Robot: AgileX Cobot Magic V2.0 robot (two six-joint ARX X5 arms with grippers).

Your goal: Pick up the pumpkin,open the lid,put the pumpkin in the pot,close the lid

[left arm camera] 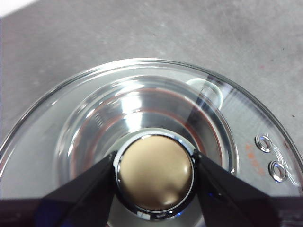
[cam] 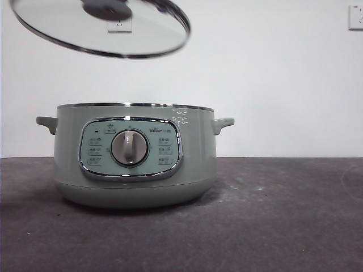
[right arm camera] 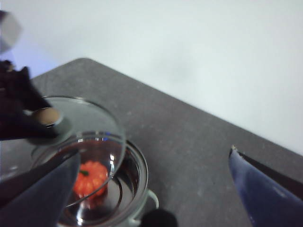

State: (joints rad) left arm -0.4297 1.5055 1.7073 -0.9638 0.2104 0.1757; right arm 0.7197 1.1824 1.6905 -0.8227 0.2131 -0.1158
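We had the left gripper (left arm camera: 154, 172) clamped on the knob of the glass lid (cam: 102, 28), which hung tilted above the pot (cam: 133, 156); the pumpkin (right arm camera: 90, 178) already lay inside the pot, below the right gripper (right arm camera: 156, 189), whose jaws stood wide apart and empty. We judged the tilted lid could catch the pot's chrome rim on lowering, though open table surrounded the pot.

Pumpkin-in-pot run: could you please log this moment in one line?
pumpkin: in pot | lid: held above pot | left gripper: shut on lid | right gripper: open
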